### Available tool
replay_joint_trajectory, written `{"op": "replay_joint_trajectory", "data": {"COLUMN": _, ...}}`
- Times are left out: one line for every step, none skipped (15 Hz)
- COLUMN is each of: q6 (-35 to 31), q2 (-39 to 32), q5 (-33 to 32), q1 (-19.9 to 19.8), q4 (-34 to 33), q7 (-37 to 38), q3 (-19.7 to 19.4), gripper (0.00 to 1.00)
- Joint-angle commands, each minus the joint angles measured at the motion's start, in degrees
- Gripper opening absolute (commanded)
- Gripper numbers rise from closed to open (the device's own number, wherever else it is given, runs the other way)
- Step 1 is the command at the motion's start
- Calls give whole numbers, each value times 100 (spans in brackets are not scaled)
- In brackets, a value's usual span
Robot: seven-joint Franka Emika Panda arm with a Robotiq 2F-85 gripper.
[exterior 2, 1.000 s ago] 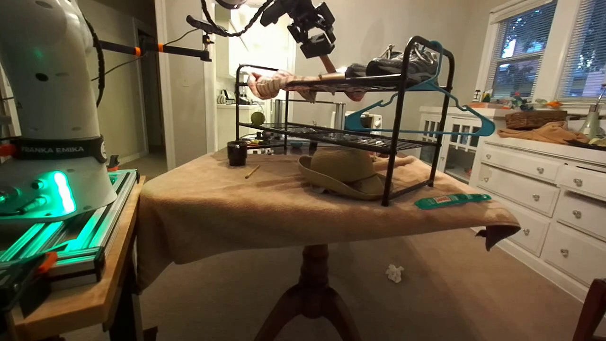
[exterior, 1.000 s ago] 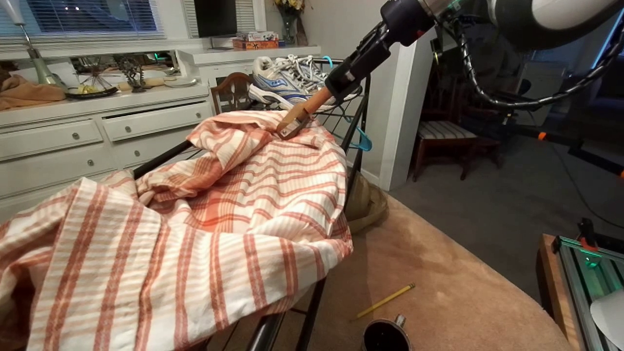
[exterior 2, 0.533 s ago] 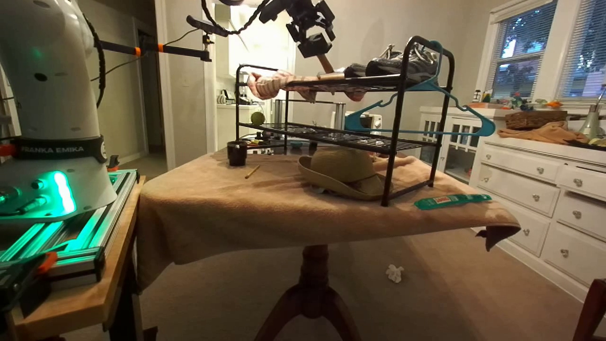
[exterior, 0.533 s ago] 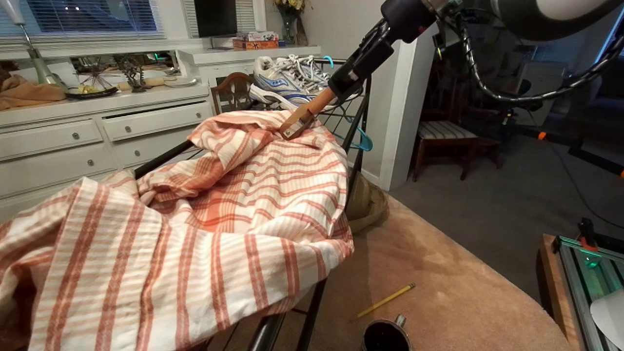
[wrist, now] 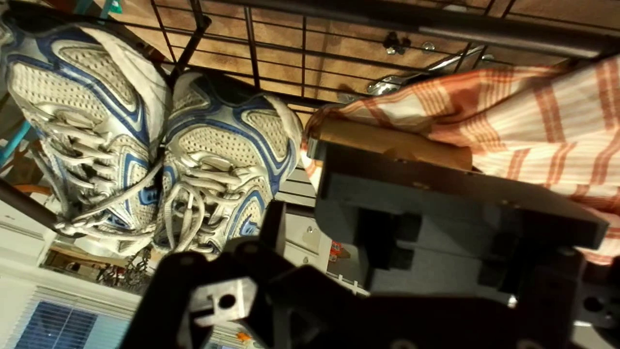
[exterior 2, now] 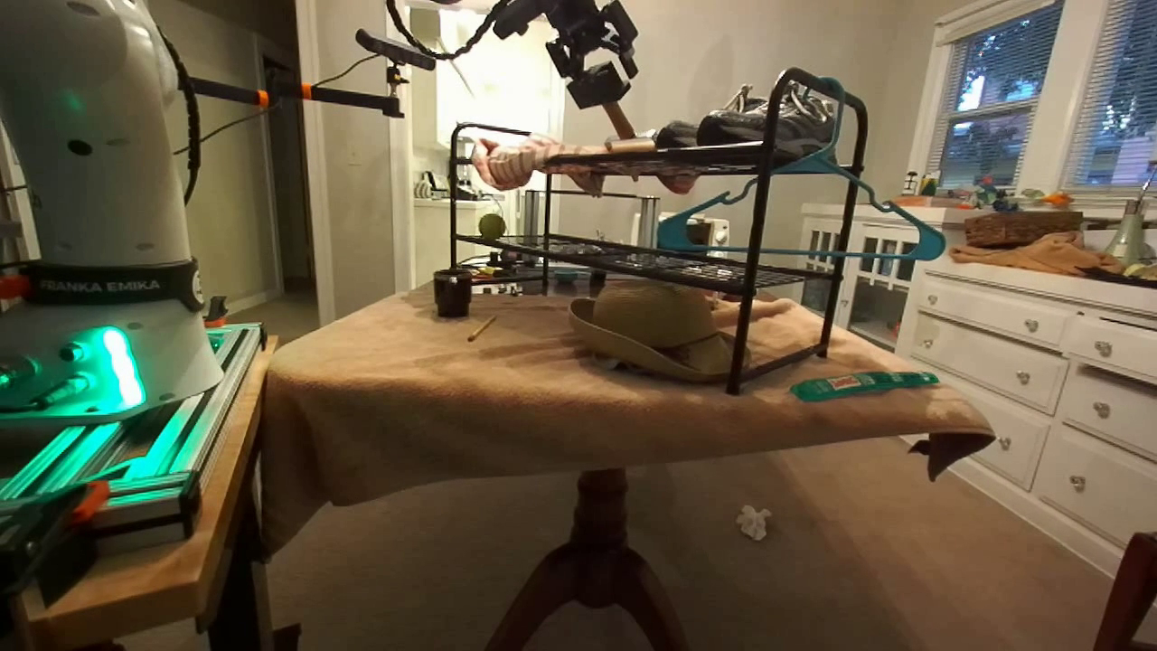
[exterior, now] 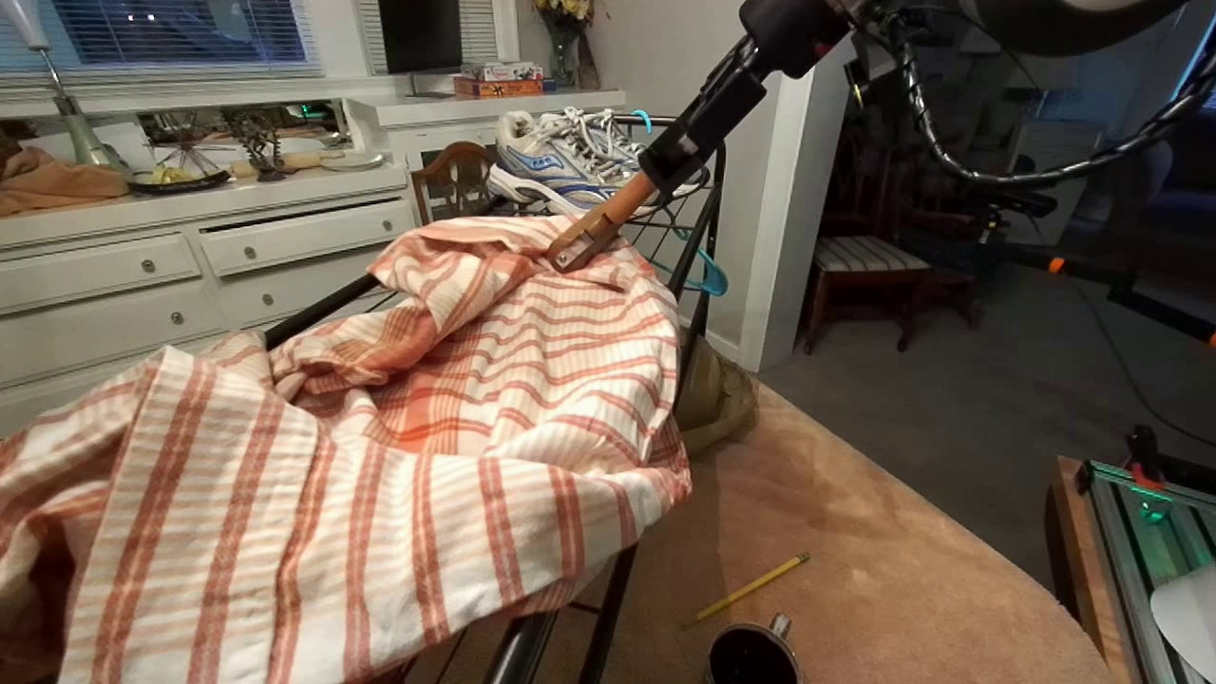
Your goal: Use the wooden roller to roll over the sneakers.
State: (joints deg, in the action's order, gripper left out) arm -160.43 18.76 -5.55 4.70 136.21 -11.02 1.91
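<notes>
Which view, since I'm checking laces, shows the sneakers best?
The wrist view: both sneakers appear largest, laces clear. In an exterior view, sneakers show smaller, side-on; in an exterior view, sneakers look dark, partly behind a rack post.

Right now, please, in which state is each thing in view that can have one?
wooden roller: tilted, head down
gripper: at the roller's handle; grip unclear
sneakers: upright, laced
striped cloth: rumpled
clothes hanger: hanging
brimmed hat: crown up
mug: upright; contents unclear
pencil: lying flat
paper: crumpled
window blinds: lowered
monitor: dark
base light: lit green
one drawer: perhaps ajar
</notes>
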Motion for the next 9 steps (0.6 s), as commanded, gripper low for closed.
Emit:
{"op": "replay_joint_trajectory", "data": {"q6": 808, "q2": 75, "q5": -163, "q1": -301, "q4": -45, "q7": 560, "q3": 119, "gripper": 100}}
{"op": "replay_joint_trajectory", "data": {"q6": 881, "q2": 71, "q5": -259, "q1": -419, "q4": -100, "q7": 802, "q3": 177, "gripper": 100}}
{"op": "replay_joint_trajectory", "data": {"q6": 1022, "q2": 60, "q5": -307, "q1": -508, "q4": -175, "q7": 1025, "q3": 221, "gripper": 100}}
{"op": "replay_joint_trajectory", "data": {"q6": 1154, "q2": 61, "q5": -342, "q1": -585, "q4": -229, "q7": 1225, "q3": 262, "gripper": 100}}
{"op": "replay_joint_trajectory", "data": {"q6": 1334, "q2": 62, "q5": -337, "q1": -620, "q4": -289, "q7": 1365, "q3": 287, "gripper": 100}}
{"op": "replay_joint_trajectory", "data": {"q6": 1435, "q2": 68, "q5": -168, "q1": -513, "q4": -311, "q7": 1266, "q3": 221, "gripper": 100}}
{"op": "replay_joint_trajectory", "data": {"q6": 1447, "q2": 81, "q5": -39, "q1": -420, "q4": -317, "q7": 1168, "q3": 170, "gripper": 100}}
{"op": "replay_joint_trajectory", "data": {"q6": 1415, "q2": 96, "q5": -6, "q1": -379, "q4": -317, "q7": 1081, "q3": 146, "gripper": 100}}
{"op": "replay_joint_trajectory", "data": {"q6": 1374, "q2": 105, "q5": 79, "q1": -294, "q4": -311, "q7": 899, "q3": 91, "gripper": 100}}
